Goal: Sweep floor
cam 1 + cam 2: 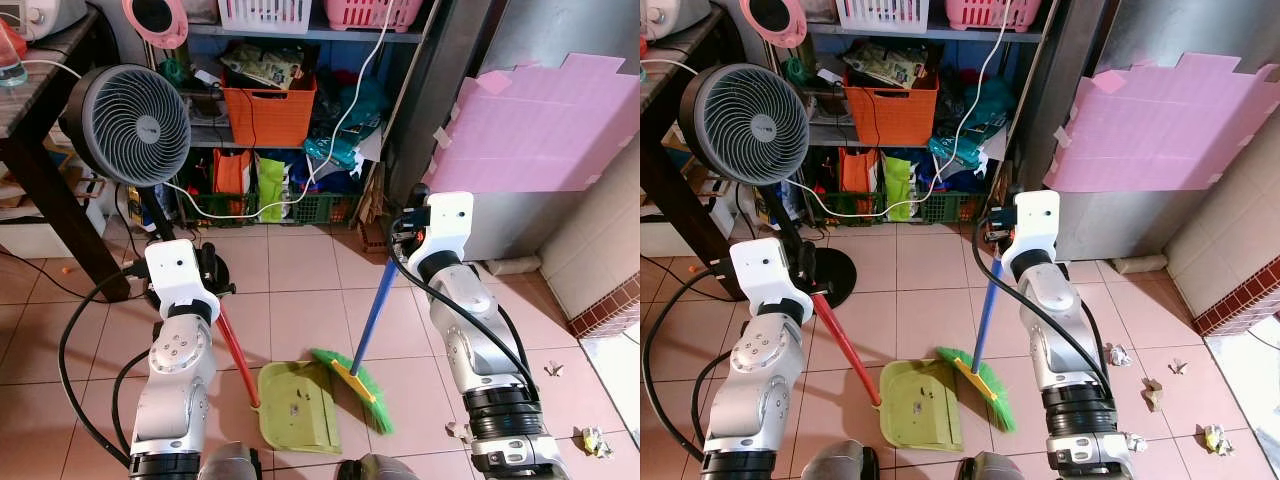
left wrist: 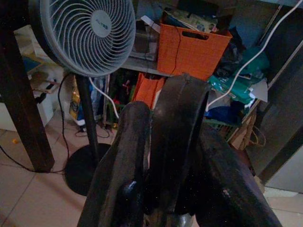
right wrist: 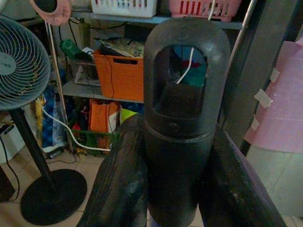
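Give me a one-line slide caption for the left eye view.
Left gripper holds dustpan, right gripper holds broom.

Pinkish tiled floor [image 1: 300, 290]; cluttered shelf [image 1: 290, 100] behind a standing fan [image 1: 135, 125]; pink sheet [image 1: 540, 125] on the wall

Both arms raised forward; left end effector [image 2: 161, 156] and right end effector [image 3: 177, 161] clamped

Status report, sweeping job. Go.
Left gripper shut on dustpan handle; right gripper shut on broom handle. Broom head at the green dustpan mouth. Paper scraps on tiles to the right. Fan stands ahead left.
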You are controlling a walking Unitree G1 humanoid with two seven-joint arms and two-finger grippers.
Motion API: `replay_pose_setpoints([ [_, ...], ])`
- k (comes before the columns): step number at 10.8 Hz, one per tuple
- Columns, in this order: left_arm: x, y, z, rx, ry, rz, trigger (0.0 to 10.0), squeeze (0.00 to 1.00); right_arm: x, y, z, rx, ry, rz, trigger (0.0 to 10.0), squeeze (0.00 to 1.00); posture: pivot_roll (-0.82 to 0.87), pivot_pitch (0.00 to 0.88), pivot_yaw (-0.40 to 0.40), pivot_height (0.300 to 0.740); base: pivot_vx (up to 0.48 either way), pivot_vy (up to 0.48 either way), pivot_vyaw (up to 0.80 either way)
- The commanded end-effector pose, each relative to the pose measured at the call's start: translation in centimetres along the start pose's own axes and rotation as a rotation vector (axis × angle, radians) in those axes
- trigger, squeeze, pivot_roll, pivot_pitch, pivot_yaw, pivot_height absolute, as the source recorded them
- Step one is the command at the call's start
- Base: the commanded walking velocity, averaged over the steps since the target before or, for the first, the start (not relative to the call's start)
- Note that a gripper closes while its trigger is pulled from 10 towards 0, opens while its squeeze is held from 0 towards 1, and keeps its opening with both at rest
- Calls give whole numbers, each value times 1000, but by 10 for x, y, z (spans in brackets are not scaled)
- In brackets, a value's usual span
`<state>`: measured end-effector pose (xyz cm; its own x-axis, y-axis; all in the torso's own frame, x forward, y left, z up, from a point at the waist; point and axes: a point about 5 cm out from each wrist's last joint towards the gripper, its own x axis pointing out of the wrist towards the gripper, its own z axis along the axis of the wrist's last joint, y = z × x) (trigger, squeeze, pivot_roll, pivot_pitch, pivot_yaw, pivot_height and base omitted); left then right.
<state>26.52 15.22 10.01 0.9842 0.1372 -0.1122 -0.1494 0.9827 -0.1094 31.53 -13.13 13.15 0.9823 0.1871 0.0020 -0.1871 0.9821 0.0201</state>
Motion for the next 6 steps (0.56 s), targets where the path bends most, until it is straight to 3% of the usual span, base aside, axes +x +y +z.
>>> replay_pose_setpoints([
  [1, 1, -8, 9, -29, -52, -11, 10000, 0, 4, -1, 8, -1, -28, 4, 10000, 0, 5, 0, -80, 740, 0, 0, 0],
  [6, 2, -8, 9, -1, -52, -5, 10000, 0, 5, -1, 4, 8, -22, -24, 10000, 0, 0, 0, -57, 740, 0, 0, 0],
])
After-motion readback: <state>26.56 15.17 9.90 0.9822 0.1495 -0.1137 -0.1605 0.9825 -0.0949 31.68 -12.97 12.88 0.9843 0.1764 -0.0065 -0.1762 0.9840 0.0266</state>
